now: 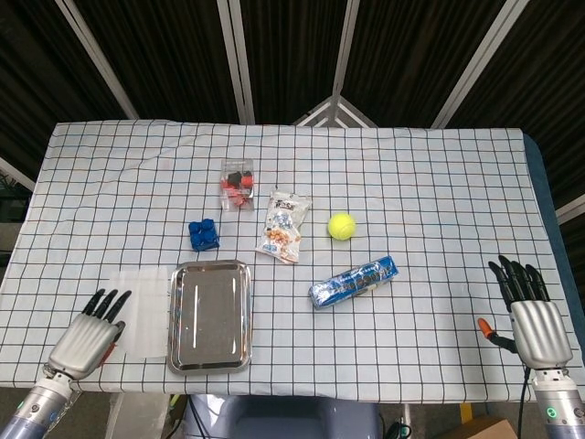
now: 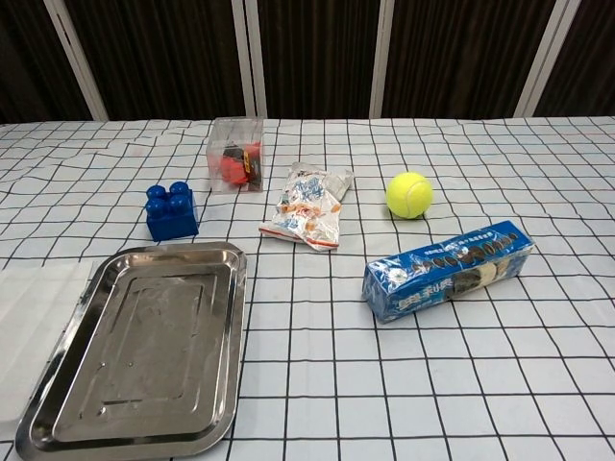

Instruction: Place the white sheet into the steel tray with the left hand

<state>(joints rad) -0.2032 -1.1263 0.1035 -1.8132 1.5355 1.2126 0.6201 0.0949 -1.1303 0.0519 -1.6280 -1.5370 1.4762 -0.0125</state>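
The white sheet (image 1: 140, 313) is being lifted off the table, just left of the steel tray (image 1: 209, 315). The left hand (image 1: 84, 337) is pinching its edge. The right hand (image 1: 533, 320) rests open, holding nothing.

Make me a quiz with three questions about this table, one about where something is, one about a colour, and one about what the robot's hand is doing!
1. Where is the white sheet?
A. inside the steel tray
B. just above the cloth beside the steel tray
C. under the ball

2. What colour is the toy building block?
A. blue
B. green
C. pink

3. What is the left hand holding?
A. the sheet
B. the ball
C. nothing

Answers: 1 B, the sheet is being lifted beside the tray, on the left hand's side. 2 A, the studded block is blue. 3 A, its fingers are pinching the sheet's edge.
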